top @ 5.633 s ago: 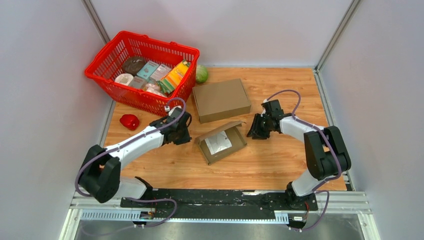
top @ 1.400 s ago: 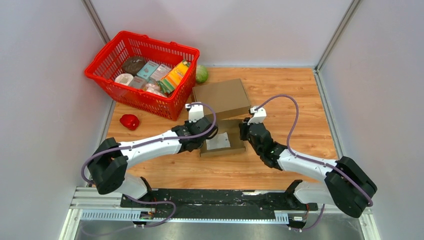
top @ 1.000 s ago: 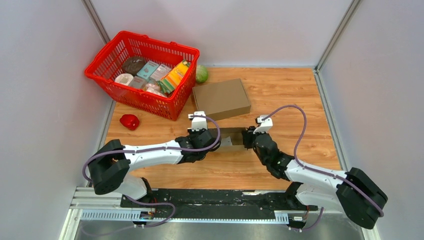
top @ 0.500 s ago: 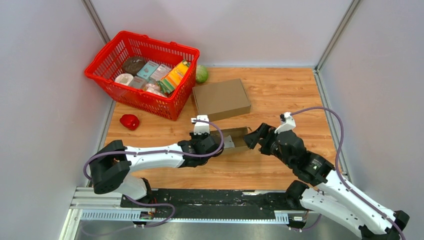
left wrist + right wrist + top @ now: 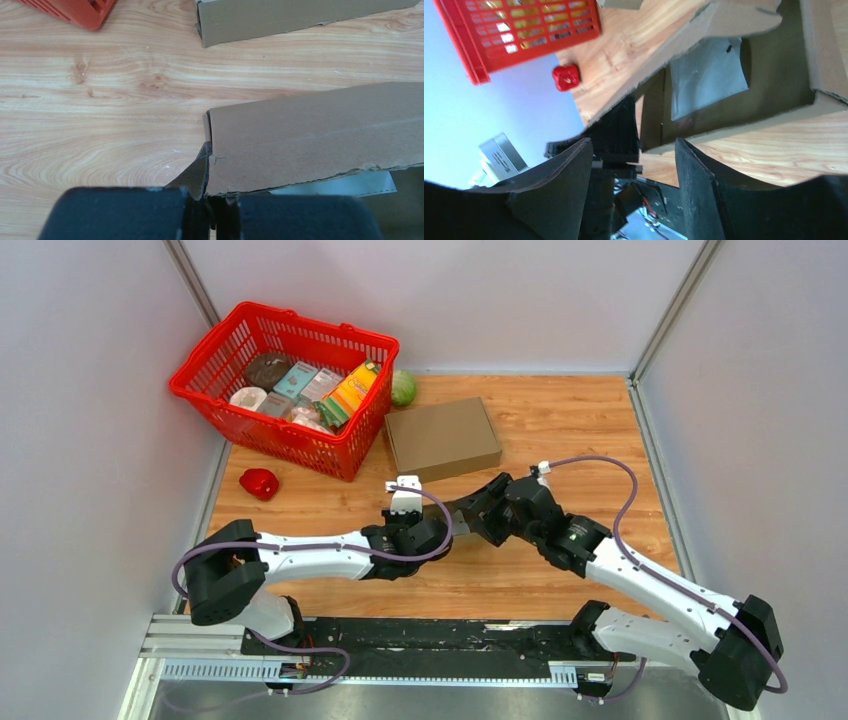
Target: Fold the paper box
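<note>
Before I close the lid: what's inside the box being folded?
A pale flat packet lies on the floor of the open box. The lid flap, pinched by the left gripper, covers part of it.

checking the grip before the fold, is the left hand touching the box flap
Touching. The left wrist view shows the left hand pinched shut on the corner edge of the paper box flap, with cardboard running between its fingers.

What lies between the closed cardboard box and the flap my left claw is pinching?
Nothing but bare wooden table. The left wrist view shows that strip between the closed box and the flap with nothing on it.
</note>
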Controlling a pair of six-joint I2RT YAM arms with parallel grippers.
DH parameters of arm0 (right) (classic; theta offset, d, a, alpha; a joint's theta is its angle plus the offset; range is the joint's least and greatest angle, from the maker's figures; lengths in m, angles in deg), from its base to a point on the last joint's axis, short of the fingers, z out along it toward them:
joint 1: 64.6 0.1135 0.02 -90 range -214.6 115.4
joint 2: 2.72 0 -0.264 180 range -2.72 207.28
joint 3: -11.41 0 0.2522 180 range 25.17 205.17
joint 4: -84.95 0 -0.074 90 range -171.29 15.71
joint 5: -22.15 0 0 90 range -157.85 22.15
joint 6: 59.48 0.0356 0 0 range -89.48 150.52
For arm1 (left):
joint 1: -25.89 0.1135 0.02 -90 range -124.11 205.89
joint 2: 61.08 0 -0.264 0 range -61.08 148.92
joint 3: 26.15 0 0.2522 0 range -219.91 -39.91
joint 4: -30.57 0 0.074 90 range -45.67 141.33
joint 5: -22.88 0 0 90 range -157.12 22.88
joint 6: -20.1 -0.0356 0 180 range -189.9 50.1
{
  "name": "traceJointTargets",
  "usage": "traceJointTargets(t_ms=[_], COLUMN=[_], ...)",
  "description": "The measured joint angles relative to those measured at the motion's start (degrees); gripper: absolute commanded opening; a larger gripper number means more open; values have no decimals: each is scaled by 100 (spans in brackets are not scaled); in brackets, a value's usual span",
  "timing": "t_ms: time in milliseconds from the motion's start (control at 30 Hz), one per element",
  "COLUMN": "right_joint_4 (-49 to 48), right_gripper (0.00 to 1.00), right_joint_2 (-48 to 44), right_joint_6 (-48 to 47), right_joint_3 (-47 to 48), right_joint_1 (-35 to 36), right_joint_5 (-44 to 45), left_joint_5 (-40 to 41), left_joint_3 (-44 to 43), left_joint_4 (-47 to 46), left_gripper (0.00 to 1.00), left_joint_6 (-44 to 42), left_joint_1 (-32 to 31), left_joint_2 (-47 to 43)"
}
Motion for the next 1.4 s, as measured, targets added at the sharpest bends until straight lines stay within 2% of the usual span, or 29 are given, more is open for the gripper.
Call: traceJointTargets(t_ms=[167,300,333,467,500,533,567,600,700,733,833,867,933,1000,1033,1067,1100,1133,1167,1233,1267,1333,1400], right_joint_4=[-391,-726,-793,-1141,-1213,-1318,-1394,-1567,-1974,-2076,-2243,-2264,-2308,-2339,-2365,-2409,-2426,-2428,-2413,-2299,-2197,-1915,-1335], right_gripper=[60,53,50,23,21,21,17,15,15,14,18,23,29,34,38,53,56,59,71,74,82,83,88], right_joint_2=[57,256,345,658,715,739,741,737,693,649,439,358,208,24,-59,-153,-251,-343,-417,-555,-638,-807,-1080], right_joint_6=[439,723,787,1019,1056,1145,1187,1276,1499,1572,1646,1655,1655,1644,1615,1545,1434,1272,1115,638,184,-496,-1375], right_joint_3=[-129,-195,-195,-243,-280,-343,-398,-505,-837,-955,-1287,-1408,-1615,-1864,-1978,-2111,-2229,-2332,-2409,-2498,-2518,-2498,-2409], right_joint_1=[-201,-264,-273,-284,-289,-289,-289,-299,-328,-328,-328,-328,-332,-343,-348,-348,-350,-352,-352,-365,-378,-407,-437], right_joint_5=[116,133,129,92,74,46,26,0,-87,-111,-127,-129,-125,-131,-136,-149,-173,-203,-225,-365,-509,-763,-1029], left_joint_5=[55,98,107,151,164,173,177,177,116,70,-205,-363,-772,-1333,-1615,-1827,-2116,-2352,-2540,-2953,-3158,-3460,-3788], left_joint_3=[0,0,0,0,0,0,2,13,162,275,699,881,1261,1692,1882,1985,2046,2041,1991,1683,1478,1117,800], left_joint_4=[61,98,107,153,166,175,181,179,188,177,219,219,129,96,111,129,164,186,208,308,304,195,-37], left_gripper=[0,0,0,0,2,7,14,26,46,47,49,49,43,43,43,40,40,40,38,37,34,29,24], left_joint_6=[55,85,92,149,166,181,188,195,149,140,72,28,-76,-236,-306,-378,-470,-555,-649,-846,-907,-992,-1032], left_joint_1=[-52,-96,-105,-149,-160,-166,-170,-177,-260,-326,-544,-603,-675,-702,-704,-702,-697,-697,-693,-599,-514,-286,83], left_joint_2=[0,0,0,0,0,0,-2,-13,-175,-295,-879,-1165,-1762,-2496,-2870,-3121,-3373,-3528,-3606,-3591,-3521,-3379,-3185])
